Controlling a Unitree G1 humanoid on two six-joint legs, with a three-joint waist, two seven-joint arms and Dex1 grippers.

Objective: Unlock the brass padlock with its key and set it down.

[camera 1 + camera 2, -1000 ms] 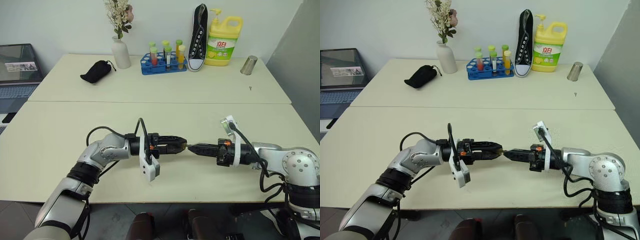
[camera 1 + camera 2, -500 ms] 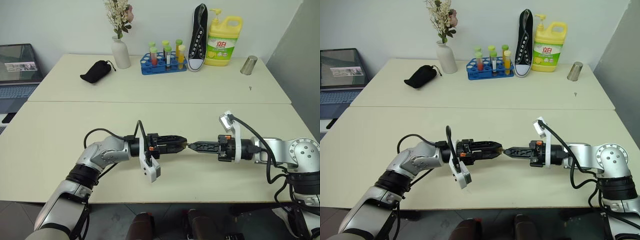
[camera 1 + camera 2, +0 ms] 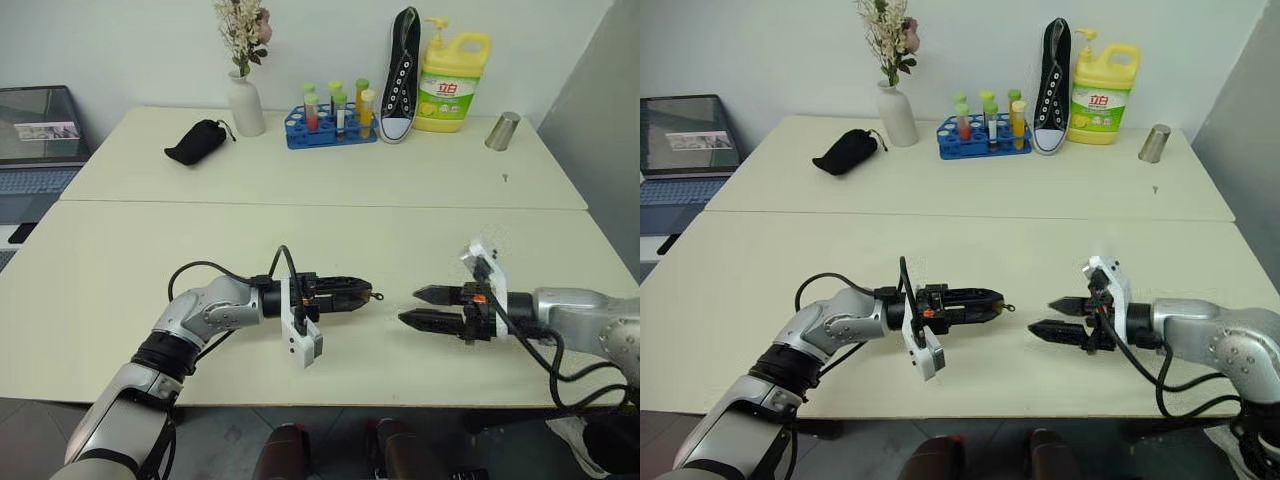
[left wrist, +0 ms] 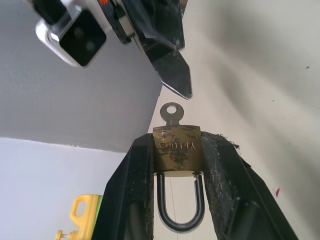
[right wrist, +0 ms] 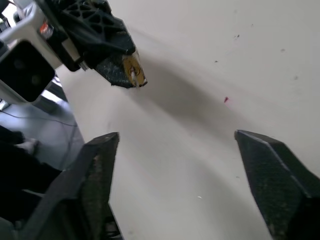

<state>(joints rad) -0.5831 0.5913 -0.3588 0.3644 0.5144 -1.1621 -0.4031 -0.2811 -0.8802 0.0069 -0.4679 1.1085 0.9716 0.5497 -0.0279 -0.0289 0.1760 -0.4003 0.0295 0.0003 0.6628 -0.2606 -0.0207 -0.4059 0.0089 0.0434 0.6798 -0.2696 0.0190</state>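
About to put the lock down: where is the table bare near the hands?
Bare cream tabletop lies under and between left hand, gripping the small brass padlock, and open right hand. The far edge is crowded: black pouch, blue tube rack, yellow detergent bottle.

Brass padlock [image 4: 177, 151] clamped between tool fingers, key [image 4: 172, 113] inserted.

You get bright, even light across both head views, with no harsh glare on the pale table [image 3: 300, 170]. Shadows stay soft: a faint one lies under the black pouch [image 3: 194, 141], and a broad grey one spreads over the tabletop in the right wrist view. In the left wrist view the brass padlock [image 4: 177, 152] is sharp, its stamped letters legible, while the yellow bottle [image 4: 85, 214] behind it is blurred.
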